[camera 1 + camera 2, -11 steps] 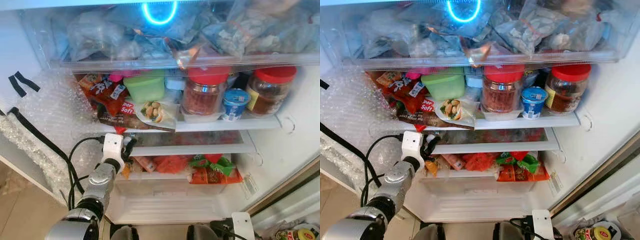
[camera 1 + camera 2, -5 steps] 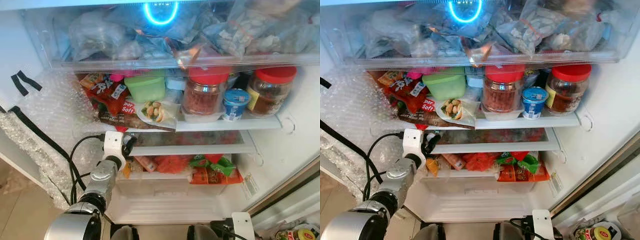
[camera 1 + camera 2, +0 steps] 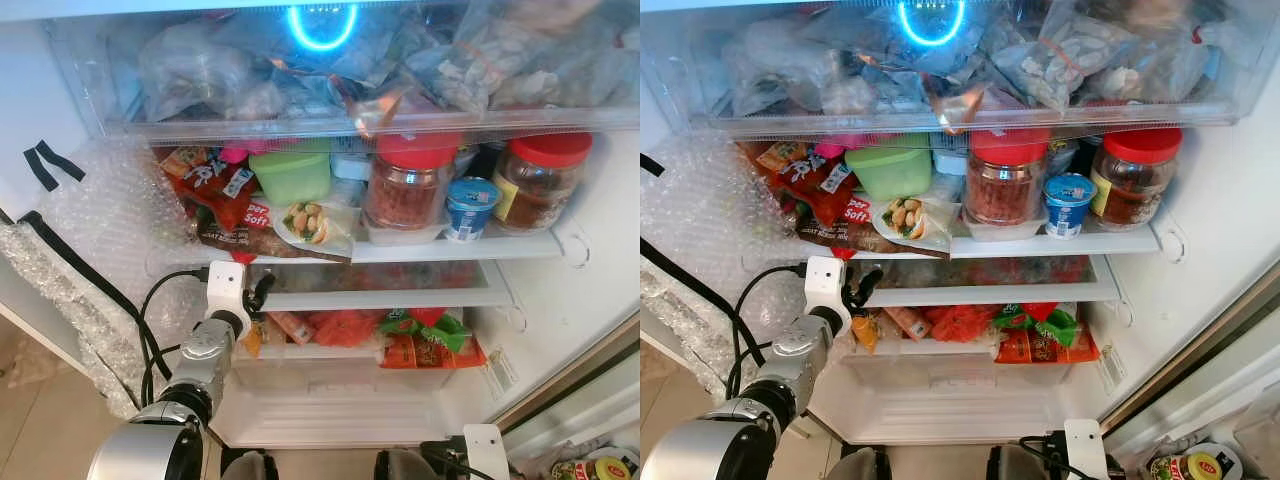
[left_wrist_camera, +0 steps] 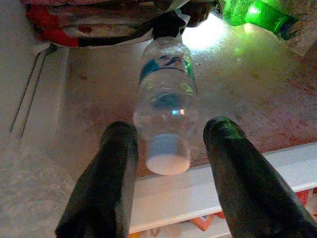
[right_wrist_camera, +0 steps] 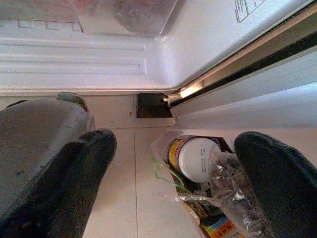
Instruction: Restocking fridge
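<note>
My left claw (image 4: pixel 168 183) sits at the front lip of the fridge's middle shelf (image 3: pixel 400 298), fingers spread wide with nothing between them. The water bottle (image 4: pixel 166 104) lies on its side on that shelf, white cap toward me, in line with the gap between the fingers but untouched by either. Over the last second the arm has held still at the shelf edge, and I read the bottle as placed and released. It could roll on that glass, so I'd pull straight out.

Behind the bottle I see a green bottle (image 4: pixel 257 15) and the edge of a red packet (image 4: pixel 89 25). The shelf above carries a green tub (image 3: pixel 290 175), two red-lidded jars (image 3: pixel 405 190) and a small blue yoghurt cup (image 3: pixel 470 208).

My right claw (image 5: pixel 173 183) hangs low by the fridge base, wide open and empty, over a bag of groceries (image 5: pixel 203 178) on the floor, likely my next pick.
</note>
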{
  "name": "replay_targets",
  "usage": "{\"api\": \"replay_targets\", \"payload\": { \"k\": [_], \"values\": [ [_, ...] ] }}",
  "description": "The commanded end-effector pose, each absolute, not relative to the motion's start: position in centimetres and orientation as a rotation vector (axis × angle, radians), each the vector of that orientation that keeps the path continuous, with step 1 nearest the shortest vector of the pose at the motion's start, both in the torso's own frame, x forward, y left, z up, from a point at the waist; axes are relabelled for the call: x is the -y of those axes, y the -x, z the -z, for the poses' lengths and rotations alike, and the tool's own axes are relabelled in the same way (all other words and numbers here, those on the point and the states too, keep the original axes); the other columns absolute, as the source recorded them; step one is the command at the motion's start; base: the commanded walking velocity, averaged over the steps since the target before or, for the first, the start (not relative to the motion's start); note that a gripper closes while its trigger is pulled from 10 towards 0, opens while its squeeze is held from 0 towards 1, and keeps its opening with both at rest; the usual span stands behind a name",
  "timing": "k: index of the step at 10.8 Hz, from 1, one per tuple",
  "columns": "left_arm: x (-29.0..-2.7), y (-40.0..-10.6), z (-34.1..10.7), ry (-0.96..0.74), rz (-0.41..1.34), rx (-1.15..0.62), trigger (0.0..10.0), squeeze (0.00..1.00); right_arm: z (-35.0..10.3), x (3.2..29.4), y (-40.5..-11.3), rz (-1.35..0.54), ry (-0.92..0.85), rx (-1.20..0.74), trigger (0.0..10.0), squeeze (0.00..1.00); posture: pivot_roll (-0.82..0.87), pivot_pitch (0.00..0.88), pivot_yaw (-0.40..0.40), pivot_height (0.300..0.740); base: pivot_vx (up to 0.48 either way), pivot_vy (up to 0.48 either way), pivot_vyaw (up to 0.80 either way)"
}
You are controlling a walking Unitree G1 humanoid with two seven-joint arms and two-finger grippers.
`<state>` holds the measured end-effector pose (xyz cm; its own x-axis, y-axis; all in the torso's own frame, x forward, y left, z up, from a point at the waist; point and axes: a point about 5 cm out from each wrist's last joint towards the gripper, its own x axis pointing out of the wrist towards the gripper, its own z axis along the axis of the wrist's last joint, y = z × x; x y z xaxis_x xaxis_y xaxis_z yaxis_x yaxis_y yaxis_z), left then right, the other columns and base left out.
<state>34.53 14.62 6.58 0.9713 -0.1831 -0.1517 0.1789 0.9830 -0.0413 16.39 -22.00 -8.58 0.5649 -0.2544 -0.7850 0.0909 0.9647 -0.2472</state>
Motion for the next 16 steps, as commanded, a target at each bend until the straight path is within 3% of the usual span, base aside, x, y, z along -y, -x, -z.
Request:
{"api": "replay_targets", "payload": {
  "k": [1,5,6,7,8,13,16],
  "values": [
    [-15.5,-35.0,-7.2,0.026,0.148,-0.155,10.0,0.77,8.7,22.3,-16.0,0.221,0.186,-0.966,10.0,0.00,-0.04,0.051,0.028,0.653,0.000,0.000,0.00],
    [-15.9,-35.2,-7.7,0.023,0.130,-0.124,10.0,0.76,8.7,22.3,-16.0,0.220,0.187,-0.965,10.0,0.00,-0.04,0.045,0.026,0.653,0.000,0.000,0.00],
    [-15.9,-35.3,-8.0,0.012,0.136,-0.096,10.0,0.67,8.7,22.3,-16.0,0.221,0.186,-0.964,10.0,0.00,-0.05,0.043,0.028,0.653,0.000,0.000,0.00],
    [-15.7,-35.3,-8.2,0.007,0.147,-0.080,10.0,0.46,8.7,22.3,-16.0,0.221,0.186,-0.964,10.0,0.00,-0.05,0.041,0.029,0.653,0.000,0.000,0.00],
    [-15.2,-35.2,-8.4,-0.024,0.182,-0.050,10.0,0.00,8.7,22.3,-16.0,0.223,0.185,-0.964,10.0,0.00,-0.05,0.040,0.029,0.653,0.000,0.000,0.00],
    [-13.8,-33.3,-7.6,-0.150,0.382,0.017,10.0,0.00,8.7,22.2,-16.0,0.221,0.183,-0.965,10.0,0.00,-0.04,0.041,0.032,0.653,0.000,0.000,0.00],
    [-13.3,-30.6,-6.9,-0.210,0.506,0.047,10.0,0.00,8.7,22.2,-16.1,0.219,0.186,-0.966,10.0,0.00,-0.03,0.041,0.030,0.653,0.000,0.000,0.00]
  ]
}}
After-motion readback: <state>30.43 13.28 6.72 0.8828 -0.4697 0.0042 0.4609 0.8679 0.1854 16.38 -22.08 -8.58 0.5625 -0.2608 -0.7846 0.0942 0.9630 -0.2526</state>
